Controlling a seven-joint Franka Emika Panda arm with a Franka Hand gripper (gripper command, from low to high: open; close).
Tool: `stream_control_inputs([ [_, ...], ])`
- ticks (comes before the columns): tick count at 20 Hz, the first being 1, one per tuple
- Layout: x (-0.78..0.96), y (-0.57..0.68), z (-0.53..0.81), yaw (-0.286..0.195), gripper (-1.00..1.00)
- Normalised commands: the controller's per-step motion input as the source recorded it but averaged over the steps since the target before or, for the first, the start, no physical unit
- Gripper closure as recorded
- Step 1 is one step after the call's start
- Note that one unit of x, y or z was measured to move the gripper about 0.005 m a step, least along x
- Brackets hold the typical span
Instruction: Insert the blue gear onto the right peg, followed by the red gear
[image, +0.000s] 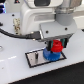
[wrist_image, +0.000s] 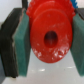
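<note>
In the exterior view my gripper (image: 56, 46) is shut on the red gear (image: 57, 46) and holds it just above the blue gear (image: 50, 53). The blue gear lies flat on the white black-bordered plate (image: 35, 61), toward the exterior view's right end of it. One thin dark peg (image: 38, 56) stands free on the plate to the exterior view's left of the blue gear; the right peg is hidden under the gears. In the wrist view the red gear (wrist_image: 49, 37) fills the frame, its centre hole showing, clamped between two green-padded fingers (wrist_image: 20, 42).
The plate lies on a white table (image: 15, 72). The arm's white body (image: 47, 20) and a black cable (image: 15, 35) hang over the back of the scene. A beige object (image: 16, 25) stands behind on the exterior view's left.
</note>
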Motion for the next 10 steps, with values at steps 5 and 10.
stream_control_inputs([
  [5, 0.18, -0.07, 0.04, 0.000, 1.00],
  [10, 0.23, -0.22, -0.05, 0.000, 1.00],
])
